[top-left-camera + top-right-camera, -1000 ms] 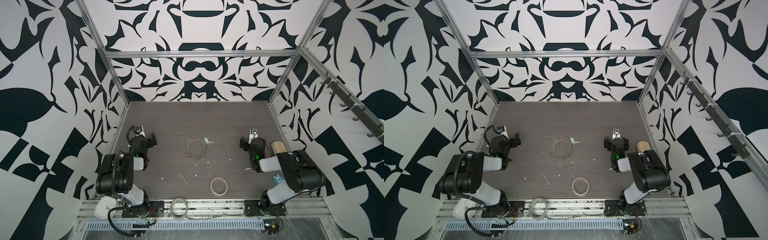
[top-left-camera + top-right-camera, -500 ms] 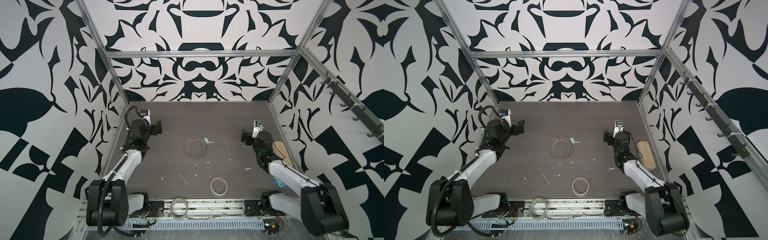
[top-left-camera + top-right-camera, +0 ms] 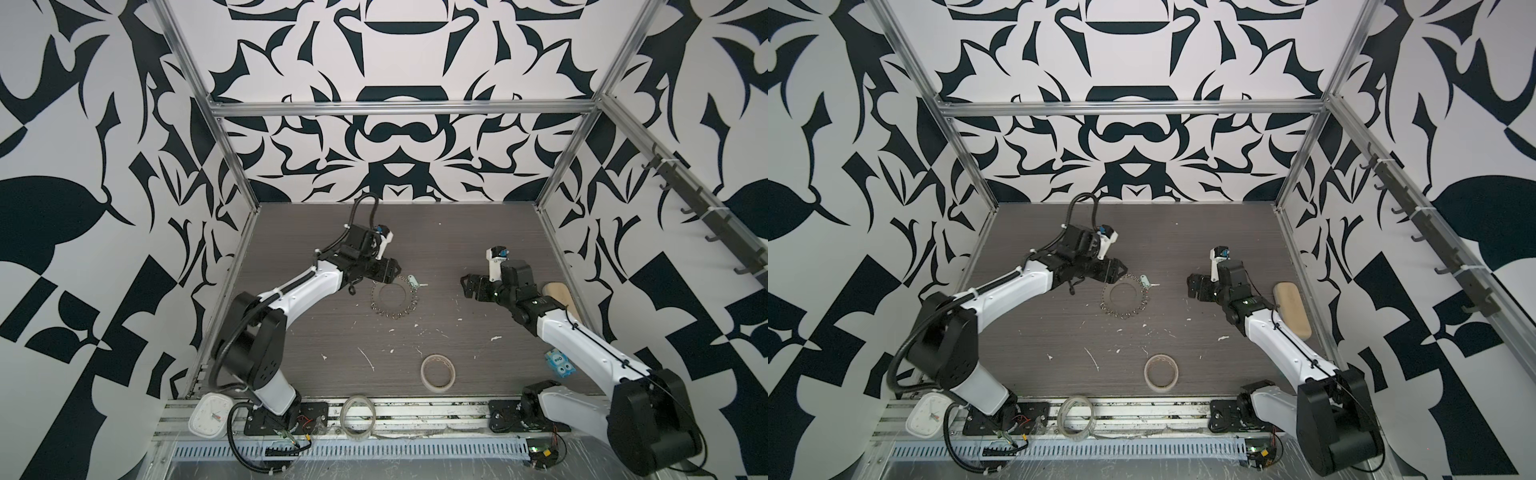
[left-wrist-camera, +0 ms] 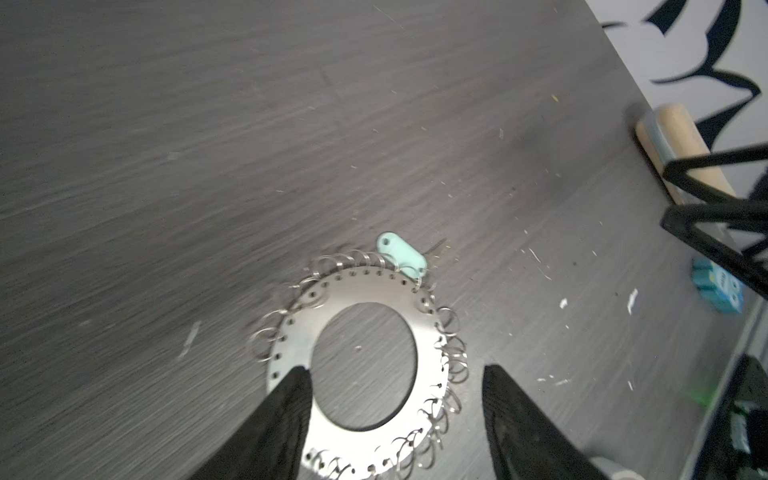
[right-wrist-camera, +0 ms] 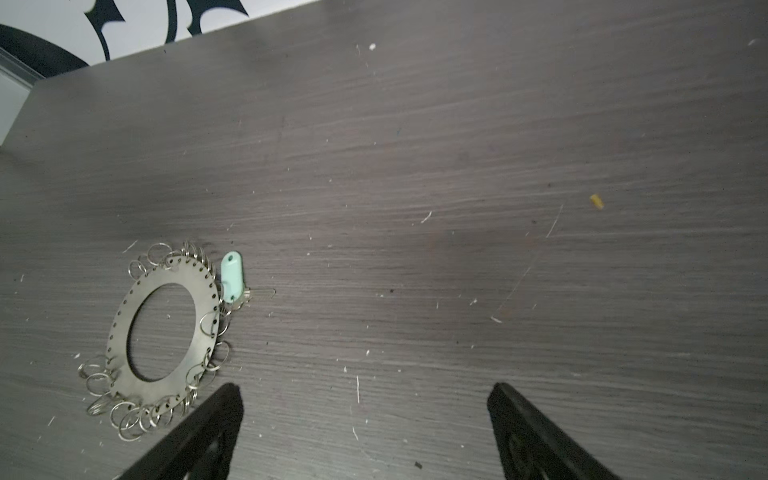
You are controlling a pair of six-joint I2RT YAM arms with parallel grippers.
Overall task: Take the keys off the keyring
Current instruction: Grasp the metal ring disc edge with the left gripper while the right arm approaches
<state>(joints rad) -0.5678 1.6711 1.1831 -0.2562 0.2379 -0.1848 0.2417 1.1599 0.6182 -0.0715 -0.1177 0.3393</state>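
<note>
2 grippers gape empty: left gripper [image 4: 397, 374] over the 11 o'clock rim of the keyring [image 4: 365, 286], right gripper [image 5: 363, 390] well off at 3 o'clock. Approach step; next calls for pinching the 1 o'clock key [image 5: 230, 276].

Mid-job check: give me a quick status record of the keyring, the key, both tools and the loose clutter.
keyring: perforated metal disc fringed with small wire rings, lying flat on the table
key: beside the disc's rim with a mint-green tag, looks attached to a rim ring
left tool: open, straddling the disc's rim; contact unclear
right tool: open, empty, apart from the keyring
clutter: beige tape roll and clear tape roll, both near the front
</note>
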